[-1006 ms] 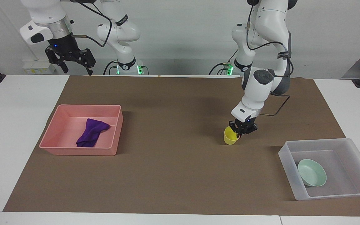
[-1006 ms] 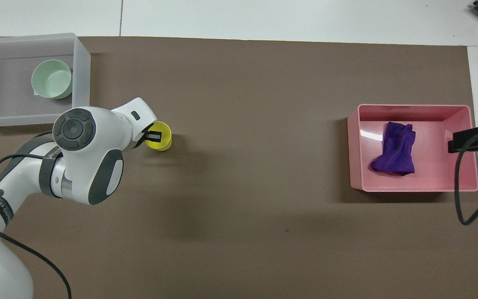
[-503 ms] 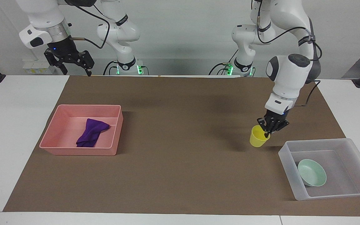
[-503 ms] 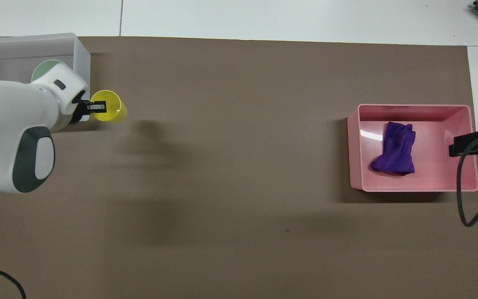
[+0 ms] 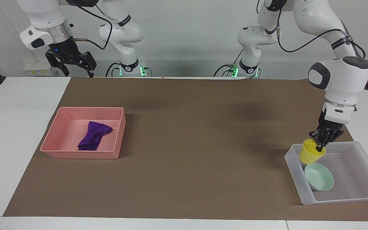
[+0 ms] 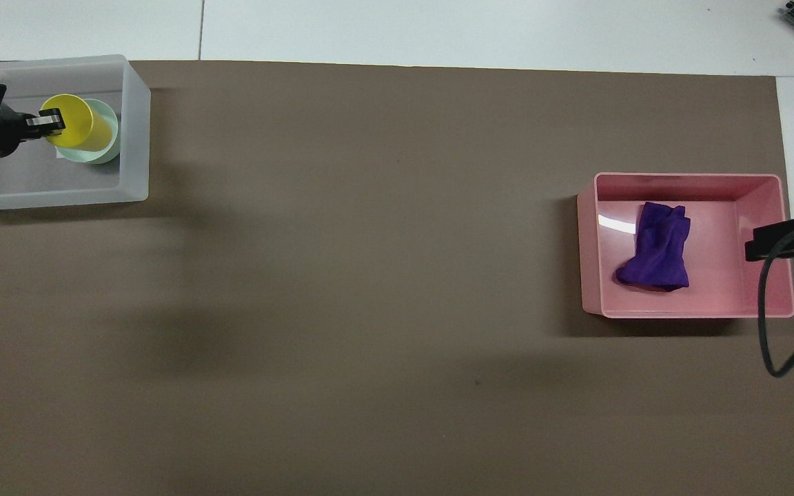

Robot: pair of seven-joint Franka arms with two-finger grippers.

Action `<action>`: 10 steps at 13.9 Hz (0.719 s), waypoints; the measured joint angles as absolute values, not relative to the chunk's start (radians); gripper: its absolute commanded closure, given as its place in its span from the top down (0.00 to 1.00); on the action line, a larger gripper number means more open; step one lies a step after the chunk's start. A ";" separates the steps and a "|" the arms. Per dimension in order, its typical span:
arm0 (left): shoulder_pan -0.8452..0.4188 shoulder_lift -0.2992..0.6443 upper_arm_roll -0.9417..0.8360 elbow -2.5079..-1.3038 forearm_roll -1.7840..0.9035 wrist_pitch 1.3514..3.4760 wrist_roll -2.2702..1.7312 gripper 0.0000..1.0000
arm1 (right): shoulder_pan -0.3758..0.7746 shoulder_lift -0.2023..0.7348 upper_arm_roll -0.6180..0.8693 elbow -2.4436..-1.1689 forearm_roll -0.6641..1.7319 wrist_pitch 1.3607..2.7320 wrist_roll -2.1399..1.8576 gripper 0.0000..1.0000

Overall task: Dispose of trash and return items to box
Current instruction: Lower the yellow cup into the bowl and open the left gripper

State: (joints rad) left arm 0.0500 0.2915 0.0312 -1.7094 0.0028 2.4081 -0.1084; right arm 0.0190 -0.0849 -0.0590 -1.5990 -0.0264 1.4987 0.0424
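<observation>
The right gripper [image 5: 75, 65] is held raised over the table edge at the right arm's end, near the robots, with its fingers spread apart and nothing between them; this arm is waiting. In the overhead view only its tip [image 6: 776, 238] is seen, over the rim of the pink tray.

The pink tray [image 5: 56, 135] is placed on the brown mat [image 5: 184, 127] toward the right arm's end of the table. The purple cloth [image 5: 93, 135] is lying crumpled on the tray floor, well apart from both grippers.

The left gripper [image 5: 319, 147] is clenched on the rim of the yellow cup [image 5: 310, 155], one finger inside the cup and one outside. The cup is held tilted in the air over the whitish box [image 5: 294, 163], at the left arm's end of the table. In the overhead view the cup [image 6: 76, 124] is seen partly covering the green bowl [image 6: 104, 138], which is resting on the box floor. In the facing view the bowl [image 5: 319, 177] is seen just below the cup; contact between them cannot be determined.

Compared with one second earlier, the cup has been carried from the mat near the middle of the table to a position over the box. The cloth, the tray and the bowl are unchanged. The right gripper has stayed in place.
</observation>
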 measured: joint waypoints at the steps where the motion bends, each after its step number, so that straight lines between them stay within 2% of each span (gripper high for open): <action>1: 0.067 0.327 0.031 -1.679 0.003 2.405 -0.108 0.00 | 0.019 -0.085 -0.059 -1.599 -0.026 1.499 0.042 1.00; 5: 0.101 0.472 0.030 -1.546 -0.003 2.404 -0.108 0.00 | 0.019 -0.086 -0.059 -1.604 -0.026 1.499 0.042 1.00; 8: 0.101 0.539 0.029 -1.513 -0.003 2.416 -0.109 0.00 | 0.019 -0.089 -0.059 -1.607 -0.026 1.499 0.042 1.00; 9: 0.101 0.546 0.029 -1.513 -0.003 2.416 -0.109 0.05 | 0.019 -0.091 -0.059 -1.608 -0.026 1.499 0.042 1.00; 10: 0.101 0.549 0.029 -1.514 -0.003 2.415 -0.107 0.31 | 0.019 -0.092 -0.059 -1.609 -0.026 1.499 0.042 1.00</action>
State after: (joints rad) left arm 0.1013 0.5489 0.0287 -1.5137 -0.0032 2.4151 -0.1066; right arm 0.0190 -0.0923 -0.0590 -1.6092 -0.0263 1.4987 0.0424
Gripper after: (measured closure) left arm 0.965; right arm 0.000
